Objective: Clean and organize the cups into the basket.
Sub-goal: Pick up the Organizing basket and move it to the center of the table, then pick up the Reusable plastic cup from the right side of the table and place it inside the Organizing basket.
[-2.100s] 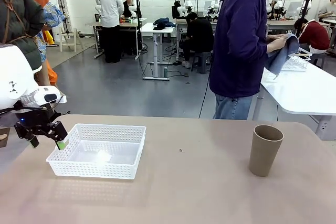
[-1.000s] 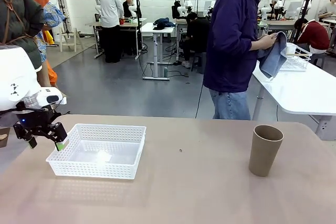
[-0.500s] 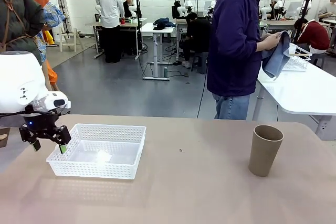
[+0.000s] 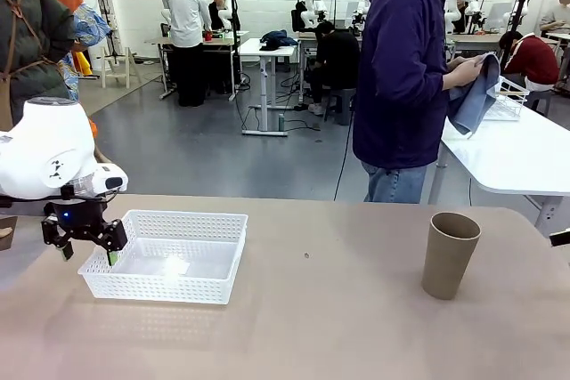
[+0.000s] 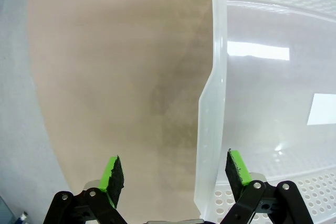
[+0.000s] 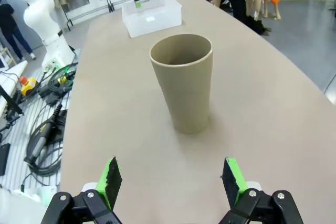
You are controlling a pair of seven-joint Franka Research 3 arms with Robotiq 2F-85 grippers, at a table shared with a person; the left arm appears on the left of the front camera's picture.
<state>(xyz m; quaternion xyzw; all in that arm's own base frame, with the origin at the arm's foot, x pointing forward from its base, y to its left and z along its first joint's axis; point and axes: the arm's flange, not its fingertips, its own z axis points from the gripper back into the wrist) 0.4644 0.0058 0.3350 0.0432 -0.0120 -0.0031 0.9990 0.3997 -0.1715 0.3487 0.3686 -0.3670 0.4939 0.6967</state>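
1. The left gripper (image 5: 175,170) is spread wide and holds nothing. It straddles a side wall of the basket (image 5: 207,129), with one pad over the bare worktop (image 5: 105,77) and the other inside the basket.
2. The right gripper (image 6: 171,174) is also released and empty, well above the worktop. The cup (image 6: 182,82) stands upright ahead of it, in line with the gap and clear of both pads.
3. In the front view the cup (image 4: 450,254) stands on the worktop's right side, well apart from the basket (image 4: 183,217) on the left, which holds no cup.
4. Risk at the basket: if the left gripper clamps the thin wall and lifts or pulls, the light basket could tilt, flex or skid, which would shift the drop-off spot.
5. Risk at the cup: it is tall, narrow-based and probably light. If one pad touches before the other during the approach, the cup could topple and roll.
6. Risk in transit: the carry crosses most of the worktop. A grasp too near the rim may let the cup swing or slip.
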